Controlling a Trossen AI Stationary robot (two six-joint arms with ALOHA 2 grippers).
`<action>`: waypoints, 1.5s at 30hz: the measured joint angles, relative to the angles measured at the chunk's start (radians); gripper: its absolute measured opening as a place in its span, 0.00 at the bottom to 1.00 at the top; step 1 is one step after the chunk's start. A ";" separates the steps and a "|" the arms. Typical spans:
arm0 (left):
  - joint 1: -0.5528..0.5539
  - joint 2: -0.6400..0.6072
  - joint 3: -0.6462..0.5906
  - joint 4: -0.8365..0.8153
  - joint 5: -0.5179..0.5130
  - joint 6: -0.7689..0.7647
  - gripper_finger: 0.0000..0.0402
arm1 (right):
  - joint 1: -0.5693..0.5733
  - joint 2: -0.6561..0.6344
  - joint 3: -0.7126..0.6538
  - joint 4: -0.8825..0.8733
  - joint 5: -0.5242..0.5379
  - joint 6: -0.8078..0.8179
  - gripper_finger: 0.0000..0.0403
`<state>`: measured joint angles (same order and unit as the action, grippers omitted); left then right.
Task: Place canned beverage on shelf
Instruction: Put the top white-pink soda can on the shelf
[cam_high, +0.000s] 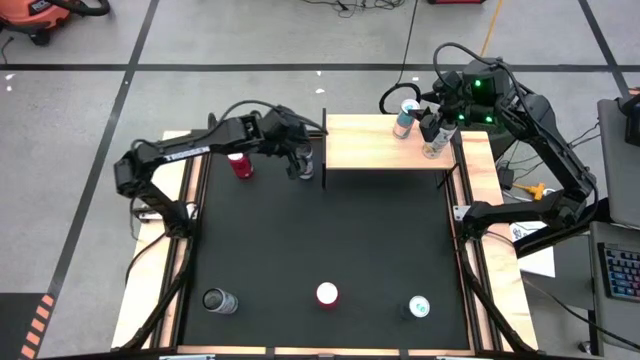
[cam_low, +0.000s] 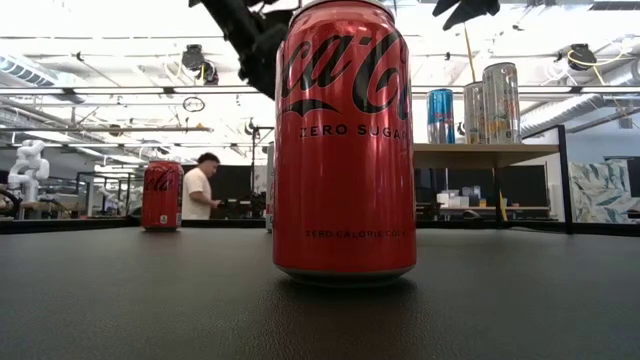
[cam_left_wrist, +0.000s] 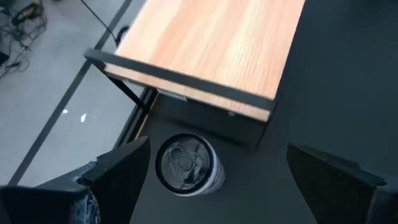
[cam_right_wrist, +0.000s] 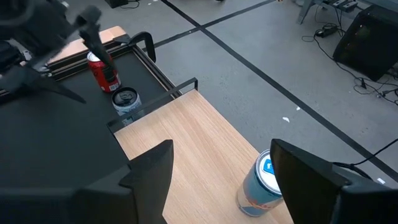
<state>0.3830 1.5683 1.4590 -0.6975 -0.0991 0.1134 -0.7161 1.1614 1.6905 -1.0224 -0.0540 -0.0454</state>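
While the left hand hangs with its fingers spread wide above a silver-sided can with a dark top, that can stands upright on the black tabletop just beside the left end of the pale-wood shelf with black metal supports, between the two fingers but touching neither. A red cola can stands on the tabletop just left of this hand, near the far-left corner.

Over the right end of the shelf, the right hand hovers with its fingers partly apart and nothing between them. A blue-and-silver can stands upright on the shelf board near its far edge, just beside this hand, and a pale silver can stands on the board's right end under the right arm; in the low view these cans show side by side on top of the shelf.

Along the near edge of the tabletop stand three more cans, well apart: a dark silver can at the left, a red zero-sugar cola can in the middle, and a teal-topped can at the right.

A person in a white shirt shows in the room behind.
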 joint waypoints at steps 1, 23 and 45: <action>0.003 0.013 0.000 0.001 -0.001 0.001 0.94 | 0.000 0.000 0.000 0.000 0.000 0.000 0.62; 0.116 0.158 0.000 0.028 0.042 -0.028 0.94 | 0.000 0.000 0.000 -0.011 0.000 0.000 0.62; 0.120 0.248 0.000 0.001 0.070 -0.024 0.94 | 0.000 0.000 0.000 -0.019 0.000 0.000 0.62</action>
<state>0.5026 1.8164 1.4590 -0.6963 -0.0288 0.0896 -0.7161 1.1618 1.6905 -1.0416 -0.0540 -0.0452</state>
